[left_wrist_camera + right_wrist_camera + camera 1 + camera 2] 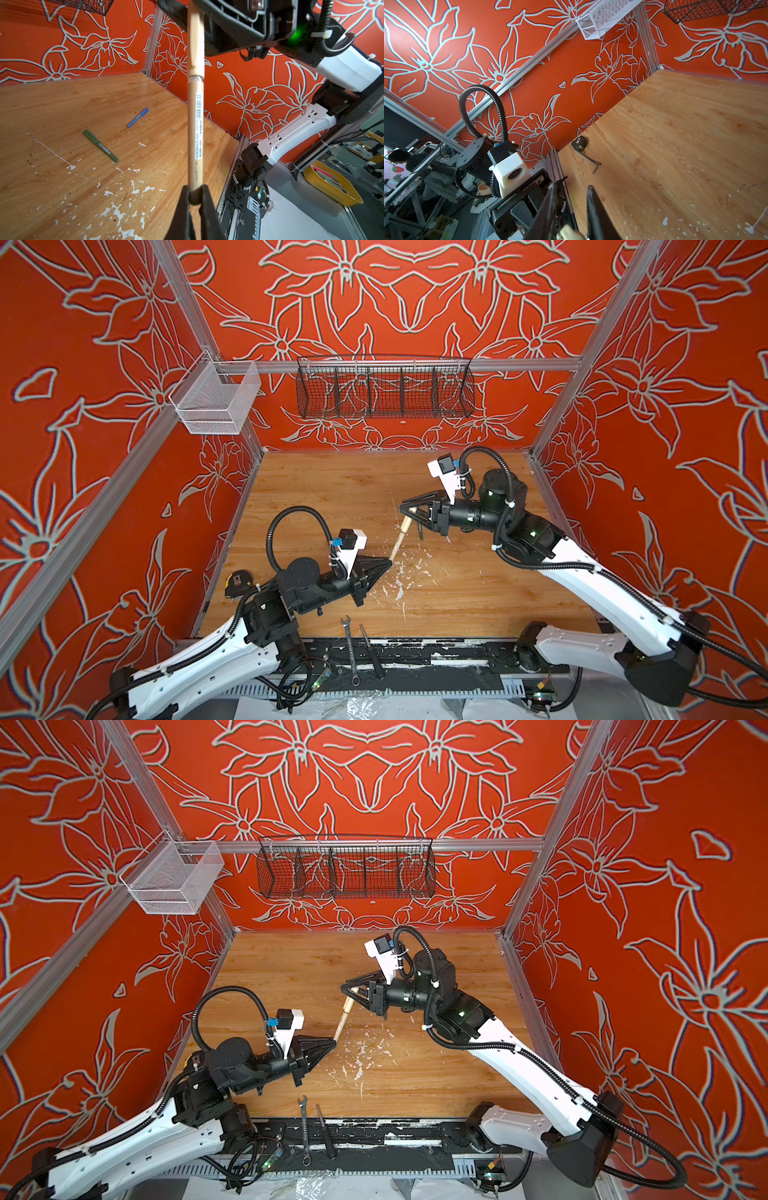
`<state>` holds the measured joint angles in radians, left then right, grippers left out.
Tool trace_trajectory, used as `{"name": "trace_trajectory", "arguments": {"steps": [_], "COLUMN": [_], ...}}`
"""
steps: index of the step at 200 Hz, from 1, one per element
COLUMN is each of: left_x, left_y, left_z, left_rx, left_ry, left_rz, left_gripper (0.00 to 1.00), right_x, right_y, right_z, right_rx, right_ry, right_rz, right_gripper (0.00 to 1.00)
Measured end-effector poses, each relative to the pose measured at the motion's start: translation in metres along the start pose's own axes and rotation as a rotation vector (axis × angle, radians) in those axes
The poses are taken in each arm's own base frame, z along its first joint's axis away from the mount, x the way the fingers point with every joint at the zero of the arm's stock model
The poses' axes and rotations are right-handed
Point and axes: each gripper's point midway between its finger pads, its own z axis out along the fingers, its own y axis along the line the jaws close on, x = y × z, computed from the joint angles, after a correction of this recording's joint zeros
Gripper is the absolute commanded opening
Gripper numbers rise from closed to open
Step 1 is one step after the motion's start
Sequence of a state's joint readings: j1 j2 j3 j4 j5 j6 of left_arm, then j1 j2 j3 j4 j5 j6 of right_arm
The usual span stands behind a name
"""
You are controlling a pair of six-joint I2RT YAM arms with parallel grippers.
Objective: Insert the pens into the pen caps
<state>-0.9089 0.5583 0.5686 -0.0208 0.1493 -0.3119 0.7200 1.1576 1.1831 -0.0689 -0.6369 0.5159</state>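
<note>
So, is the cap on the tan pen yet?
On, or nearly: the tan cap covers the end of the tan pen, a thin ring showing at the seam.

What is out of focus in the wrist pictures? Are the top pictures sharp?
Left wrist view: barrel end of tan pen, left fingers soft; green pen, blue pen sharp. Right wrist view: right fingers and cap blurred, tape measure sharp. Both top views: sharp, colour fringes on walls.
</note>
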Motion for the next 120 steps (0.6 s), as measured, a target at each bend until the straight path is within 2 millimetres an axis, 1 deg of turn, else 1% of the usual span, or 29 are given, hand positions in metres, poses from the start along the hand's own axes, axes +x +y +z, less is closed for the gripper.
{"name": "trace_trajectory", "arguments": {"steps": [18,41,90,120], "left_x": [0.0014,0.0010,-0.0053,-0.0044], "left_y": [0.0000,-0.0005,-0.0009,0.0037], "left_z": [0.0014,0.0025,0.0053,0.0083], "left_rx": [0.002,0.005,-0.003,-0.029], "left_ry": [0.006,0.006,0.003,0.015], "left_rz": [0.000,0.000,0.000,-0.002], "left_gripper": [0.00,0.00,0.00,0.00], "right_x": [-0.0015,-0.0022,-0.0037,-0.0004], "right_y": [0.0004,0.0006,0.0004,-0.0065], "right_z": [0.0003,0.0011,0.0023,0.0008], "right_rx": [-0.003,-0.007,-0.014,0.001], "right_ry": [-0.006,-0.008,-0.021,-0.039], "right_rz": [0.005,0.011,0.013,0.026], "right_gripper": [0.06,0.00,0.00,0.00]}}
